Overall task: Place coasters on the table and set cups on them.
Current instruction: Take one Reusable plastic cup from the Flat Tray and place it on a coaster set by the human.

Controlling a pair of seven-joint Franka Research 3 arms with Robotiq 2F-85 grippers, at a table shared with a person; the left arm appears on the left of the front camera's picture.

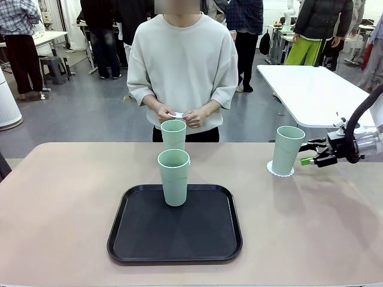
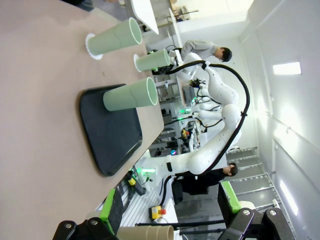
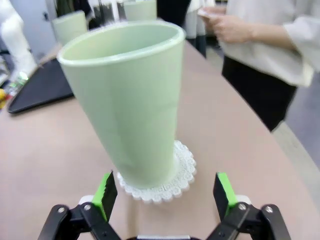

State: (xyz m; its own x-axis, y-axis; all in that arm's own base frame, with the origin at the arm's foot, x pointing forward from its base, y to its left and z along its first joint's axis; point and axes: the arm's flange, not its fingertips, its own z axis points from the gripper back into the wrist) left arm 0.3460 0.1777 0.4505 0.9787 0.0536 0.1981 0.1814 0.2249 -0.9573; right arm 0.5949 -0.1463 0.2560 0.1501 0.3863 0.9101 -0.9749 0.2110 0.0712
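Note that the right gripper (image 3: 165,195) has its jaws spread fully and grips nothing: the green pads (image 3: 106,192) stand just short of the nearest cup (image 1: 286,149), clear of its wall on both sides. That cup stands upright on a coaster (image 1: 280,172) near the right end of the far edge of the table (image 1: 60,209); treat this pairing as complete. The left gripper (image 2: 167,210) is likewise wide open and empty, well away from the work. One cup is outstanding: it (image 1: 174,176) stands at the far edge of the black tray (image 1: 175,239), and another (image 1: 173,134) stands just beyond it near the table's far edge, already on a coaster. The person's hands (image 1: 179,116) hold a small white item, probably the next coaster. Judge the task roughly two thirds done.
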